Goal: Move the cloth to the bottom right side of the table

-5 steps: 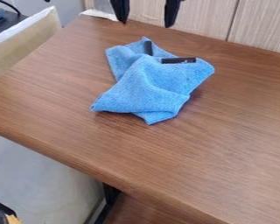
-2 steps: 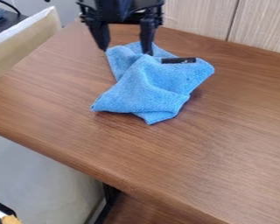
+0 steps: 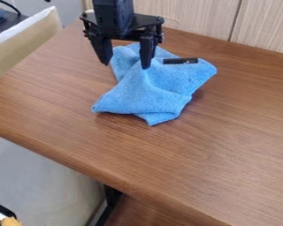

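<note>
Tabletop: a brown wood-grain table [image 3: 185,167], running off the right and bottom of the view. Its bottom right side is the goal, and the cloth is well apart from it, so I judge the carrying part of the task as yet undone.
Wall: pale wood-grain panels [image 3: 194,15] behind the table's far edge, with a dark seam between them.
Cloth: a blue cloth [image 3: 158,86], loosely folded and rumpled, in the upper middle of the table. One corner points to the left, another toward the near edge. It looks soft and should pinch easily, though a shallow grip might catch only the top layer.
Arm: the black arm [image 3: 113,15] comes in from the top edge, over the cloth's upper left part.
Gripper: the black gripper [image 3: 125,65] hangs with its fingers spread and a wide gap between them, pinching nothing. The step in hand looks to be lining up the grasp. Whether a fingertip touches the fabric is hard to say from this angle. Next it calls for getting low enough to straddle a fold, closing on it, then a lift toward the lower right.
Label: a dark strip [image 3: 180,61] on the cloth near its upper right edge, with no readable lettering.
</note>
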{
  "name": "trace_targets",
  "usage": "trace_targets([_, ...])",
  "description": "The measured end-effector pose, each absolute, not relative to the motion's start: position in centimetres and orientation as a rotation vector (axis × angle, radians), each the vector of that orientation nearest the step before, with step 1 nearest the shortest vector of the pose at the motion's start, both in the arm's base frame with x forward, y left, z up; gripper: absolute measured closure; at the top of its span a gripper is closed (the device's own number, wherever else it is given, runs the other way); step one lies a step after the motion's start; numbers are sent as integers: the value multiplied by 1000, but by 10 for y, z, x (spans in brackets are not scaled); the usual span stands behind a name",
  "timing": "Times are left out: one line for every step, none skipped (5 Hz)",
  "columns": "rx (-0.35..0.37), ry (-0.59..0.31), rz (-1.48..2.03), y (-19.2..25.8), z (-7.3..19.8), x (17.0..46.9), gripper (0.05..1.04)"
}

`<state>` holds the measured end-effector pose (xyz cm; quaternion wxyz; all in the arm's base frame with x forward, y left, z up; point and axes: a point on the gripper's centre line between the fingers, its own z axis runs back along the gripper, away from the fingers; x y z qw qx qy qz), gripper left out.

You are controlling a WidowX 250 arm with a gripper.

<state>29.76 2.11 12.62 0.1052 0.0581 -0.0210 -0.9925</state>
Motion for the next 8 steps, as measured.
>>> trace_targets([111, -76, -2935, 20, 111, 300, 83])
trace_targets([69, -84, -2943, 19, 101, 301, 83])
trace_targets([38, -96, -2949, 18, 91, 302, 135])
trace_targets([42, -87, -2949, 19, 90, 304, 423])
trace_targets([41, -80, -2950, 17, 90, 304, 724])
trace_targets([34, -76, -2948, 17, 89, 303, 934])
trace_targets([34, -70, -2944, 17, 89, 303, 1020])
trace_targets([33, -69, -2940, 17, 89, 303, 1026])
